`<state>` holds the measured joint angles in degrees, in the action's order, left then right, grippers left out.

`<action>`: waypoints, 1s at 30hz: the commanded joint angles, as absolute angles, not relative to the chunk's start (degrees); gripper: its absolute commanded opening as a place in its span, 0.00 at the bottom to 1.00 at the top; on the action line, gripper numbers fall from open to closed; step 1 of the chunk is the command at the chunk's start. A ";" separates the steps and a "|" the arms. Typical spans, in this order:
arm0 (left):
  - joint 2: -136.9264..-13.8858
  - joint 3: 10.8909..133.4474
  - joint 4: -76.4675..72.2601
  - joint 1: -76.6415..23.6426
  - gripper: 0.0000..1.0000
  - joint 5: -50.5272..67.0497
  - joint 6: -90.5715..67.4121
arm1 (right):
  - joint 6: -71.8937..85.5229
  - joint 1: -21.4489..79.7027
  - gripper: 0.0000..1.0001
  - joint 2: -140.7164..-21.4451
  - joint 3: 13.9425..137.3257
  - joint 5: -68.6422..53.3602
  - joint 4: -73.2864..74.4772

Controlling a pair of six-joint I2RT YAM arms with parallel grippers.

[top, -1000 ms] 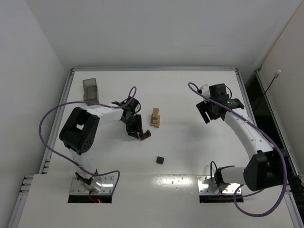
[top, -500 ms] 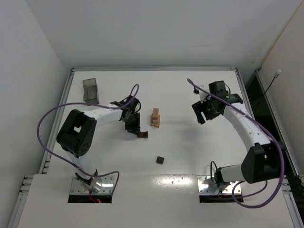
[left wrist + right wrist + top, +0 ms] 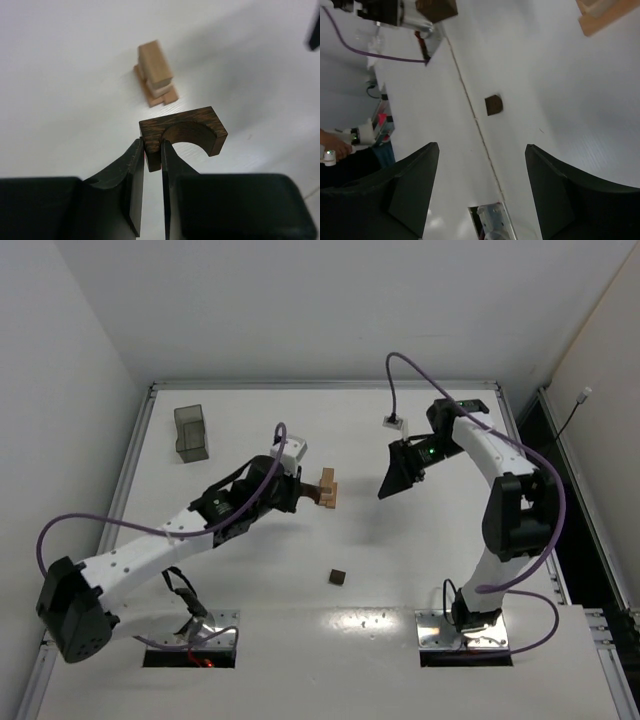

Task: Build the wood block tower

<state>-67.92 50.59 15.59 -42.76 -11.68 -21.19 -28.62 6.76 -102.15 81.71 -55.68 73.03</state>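
Note:
The wood block tower point(image 3: 327, 487) is a small stack of light tan blocks in the middle of the table. It also shows in the left wrist view point(image 3: 156, 72). My left gripper point(image 3: 303, 494) is shut on one leg of a dark brown arch block point(image 3: 182, 135) and holds it above the table, just left of the tower. My right gripper point(image 3: 392, 483) is open and empty, in the air to the right of the tower. A small dark brown cube point(image 3: 338, 577) lies alone on the table nearer the arm bases; it also shows in the right wrist view point(image 3: 493, 105).
A translucent grey bin point(image 3: 190, 430) stands at the far left of the table. Raised rails run along the table's left, back and right edges. The mounting plate of the right arm's base point(image 3: 492, 220) shows low in the right wrist view.
My left arm has lifted the arch block off the table. My right gripper has swung left toward the table's middle.

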 commanded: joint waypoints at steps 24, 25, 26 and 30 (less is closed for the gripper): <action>-47.98 34.28 -23.27 -69.96 0.00 -23.02 30.67 | -32.09 15.55 0.63 -95.46 80.60 -91.41 75.24; -48.51 34.28 -24.25 -69.96 0.00 -23.72 31.46 | -31.47 16.17 0.62 -94.93 80.60 -91.41 75.23; -49.04 34.28 -25.13 -69.96 0.00 -24.86 31.46 | -30.77 16.69 0.60 -94.92 80.60 -91.41 74.10; -51.94 34.89 -31.35 -69.96 0.00 -28.02 34.62 | -29.62 16.18 0.60 -94.13 80.60 -91.41 73.56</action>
<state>-50.78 34.22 -20.58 -69.34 -24.12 30.26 -29.87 16.97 -96.07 80.58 -82.81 75.96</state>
